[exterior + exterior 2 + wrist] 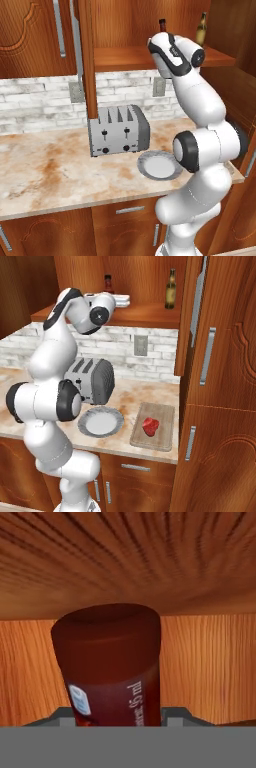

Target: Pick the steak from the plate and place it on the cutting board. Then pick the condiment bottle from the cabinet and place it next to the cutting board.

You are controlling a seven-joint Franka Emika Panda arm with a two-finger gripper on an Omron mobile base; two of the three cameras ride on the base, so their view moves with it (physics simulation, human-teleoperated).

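steak: we see the steak (150,426) lying on the cutting board (164,442), near the middle, so we judge the first half of the task done
plate: the plate (88,428) sits bare on the counter (45,175) between the toaster (119,131) and the board, which fits the meat having left it
condiment bottle: the condiment bottle (111,667) is held up off the open shelf of the cabinet (145,316), its black cap and neck poking up beside the wrist in the right base view; the hand view looks along its dark body, tilted with the hand, against the wooden back wall
gripper: we read the gripper (114,722) as clamped on the condiment bottle, one finger tip at each side of its body at the bottom of the hand view; the arm reaches up to shelf height because that is where the bottle is kept
other bottle: the taller olive-green bottle (171,289) stands well apart on the same shelf, and we leave it alone
next step: we judge the bottle must be set down just beside the board, not on it
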